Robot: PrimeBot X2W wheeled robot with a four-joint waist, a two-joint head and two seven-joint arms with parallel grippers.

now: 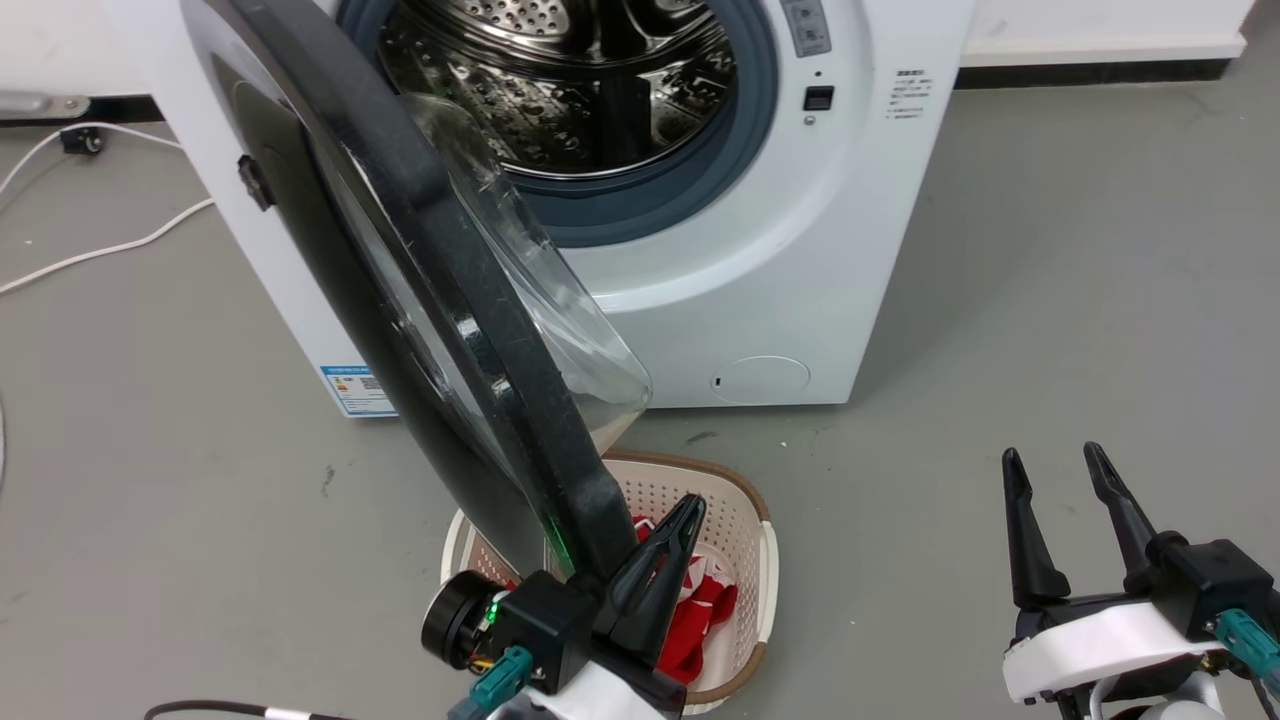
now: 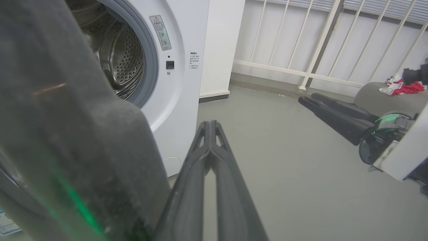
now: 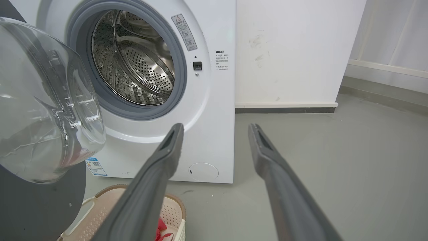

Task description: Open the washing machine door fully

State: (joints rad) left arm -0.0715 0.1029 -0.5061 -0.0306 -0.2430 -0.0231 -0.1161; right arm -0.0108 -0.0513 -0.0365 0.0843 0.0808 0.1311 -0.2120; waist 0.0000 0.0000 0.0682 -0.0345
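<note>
The washing machine door [image 1: 330,250] stood partly swung out from the washing machine [image 1: 760,250], leaving the steel drum exposed. Stiff and heavy-looking, with a slick black rim and a breakable glass bowl, it would likely be best pushed at the free rim. The left end effector [image 1: 685,515], fingers pressed together and empty, sat just beside that rim on the bowl side; contact was unclear. The right end effector [image 1: 1052,470] hung with fingers apart, well off to the right.
</note>
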